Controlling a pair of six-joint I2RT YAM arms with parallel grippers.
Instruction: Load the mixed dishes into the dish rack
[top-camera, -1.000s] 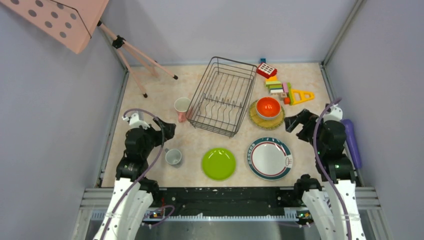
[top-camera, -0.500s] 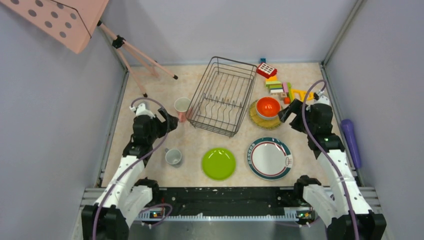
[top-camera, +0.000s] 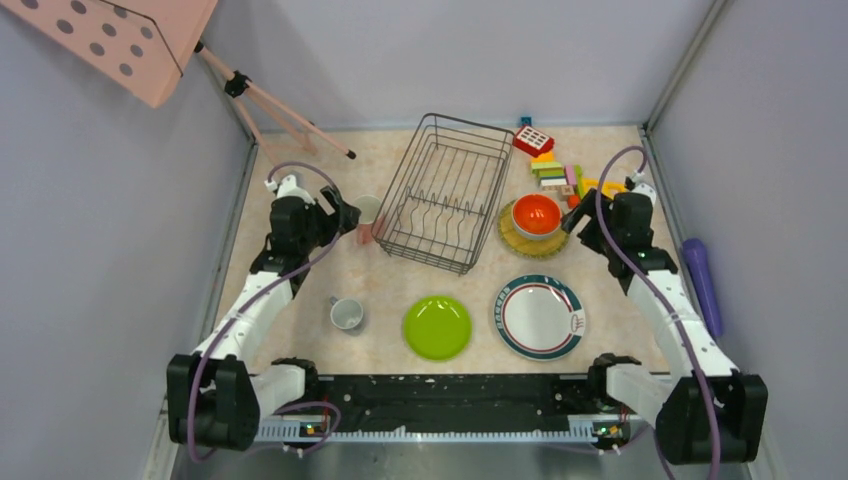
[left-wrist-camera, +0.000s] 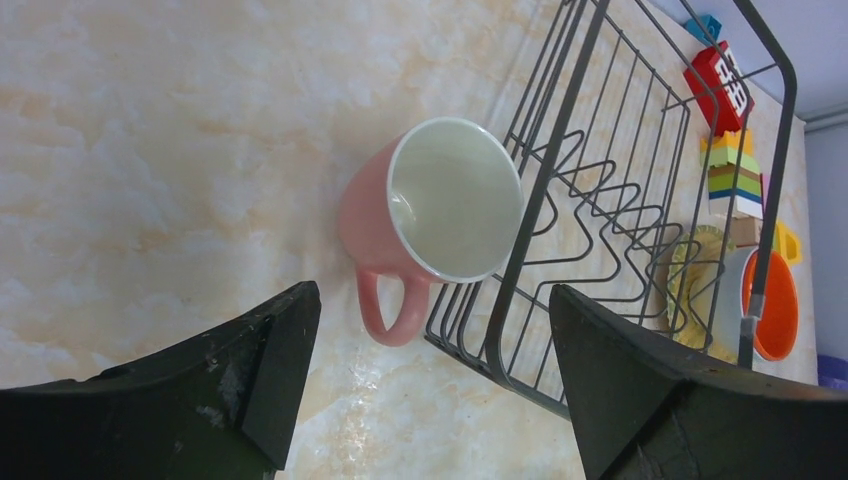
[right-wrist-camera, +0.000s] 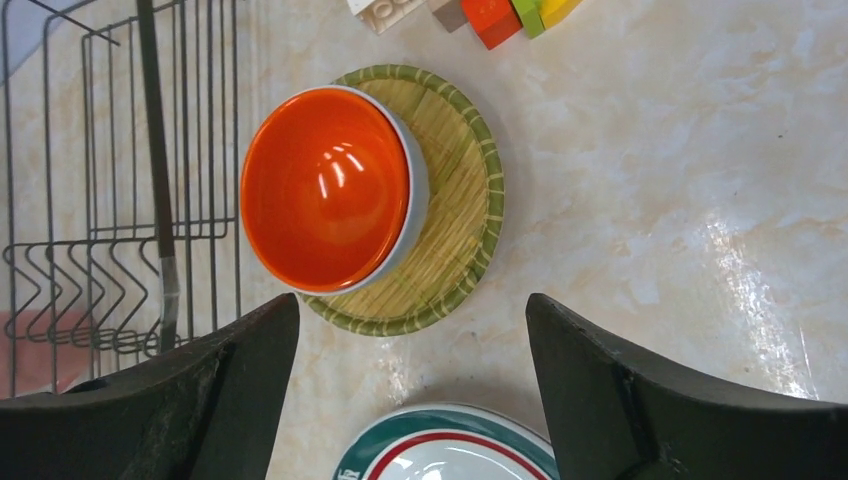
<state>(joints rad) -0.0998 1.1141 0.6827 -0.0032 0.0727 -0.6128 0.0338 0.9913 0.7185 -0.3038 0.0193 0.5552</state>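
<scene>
The dark wire dish rack (top-camera: 443, 190) stands empty at the back centre. A pink cup (top-camera: 366, 214) stands upright against its left side. My left gripper (top-camera: 342, 216) is open just left of that cup; in the left wrist view the cup (left-wrist-camera: 430, 215) and the rack (left-wrist-camera: 600, 200) lie beyond the open gripper (left-wrist-camera: 430, 295). An orange bowl (top-camera: 536, 215) sits on the straw mat (top-camera: 520, 243) right of the rack. My right gripper (top-camera: 578, 216) is open beside it; the right wrist view shows the bowl (right-wrist-camera: 325, 190), mat (right-wrist-camera: 455, 230) and gripper (right-wrist-camera: 410, 300). The lime-green plate (top-camera: 437, 327), rimmed white plate (top-camera: 539, 317) and one whitish cup (top-camera: 347, 314) lie near.
Colourful toy blocks (top-camera: 560, 175) lie behind the bowl at the back right. A pink tripod (top-camera: 280, 115) with a dotted pink board (top-camera: 120, 40) stands at the back left. A purple object (top-camera: 703, 280) lies along the right wall.
Both arms have reached forward. The left gripper has moved up to the pink cup, the right gripper up to the orange bowl. No dish has moved.
</scene>
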